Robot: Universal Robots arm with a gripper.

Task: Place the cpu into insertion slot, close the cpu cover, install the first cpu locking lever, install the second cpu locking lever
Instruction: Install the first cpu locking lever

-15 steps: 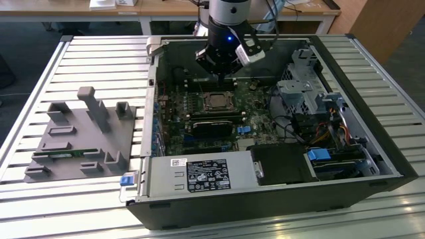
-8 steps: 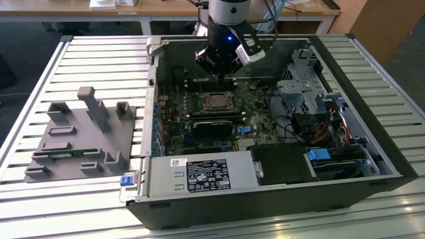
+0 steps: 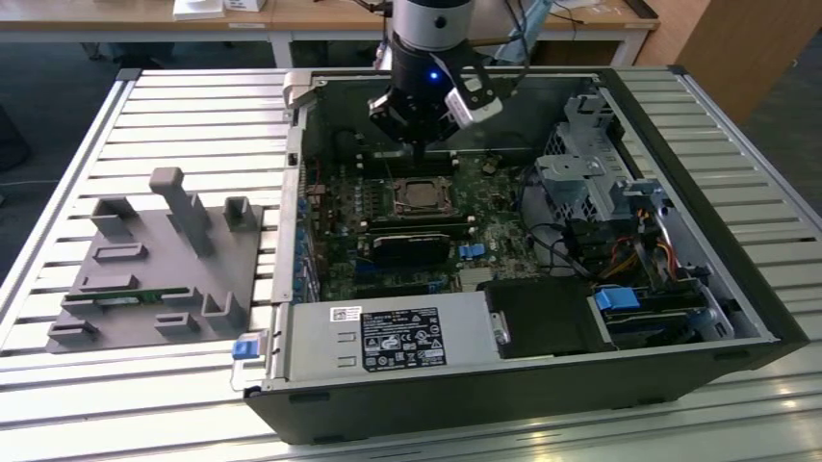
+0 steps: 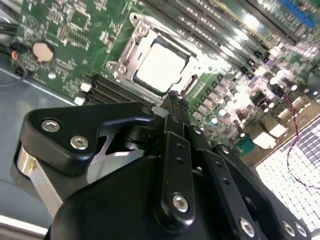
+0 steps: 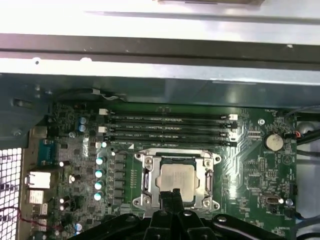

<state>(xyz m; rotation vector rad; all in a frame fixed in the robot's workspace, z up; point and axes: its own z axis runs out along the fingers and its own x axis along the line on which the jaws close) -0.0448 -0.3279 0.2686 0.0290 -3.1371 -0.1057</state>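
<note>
The gripper (image 4: 172,97), fingers pressed together and holding nothing, hangs with its tips at the edge of the cover (image 5: 146,175). The cpu (image 5: 175,177) lies just beyond them, framed by that flat-lying cover on the green board (image 5: 250,170).

The cpu (image 5: 176,181) is dull silver-grey, framed by the shiny silver cpu cover (image 5: 146,182). The circuit board (image 5: 250,170) is dark green. The claw (image 5: 172,196) is matte black. The counter (image 3: 192,115) is pale grey with parallel slats.
</note>
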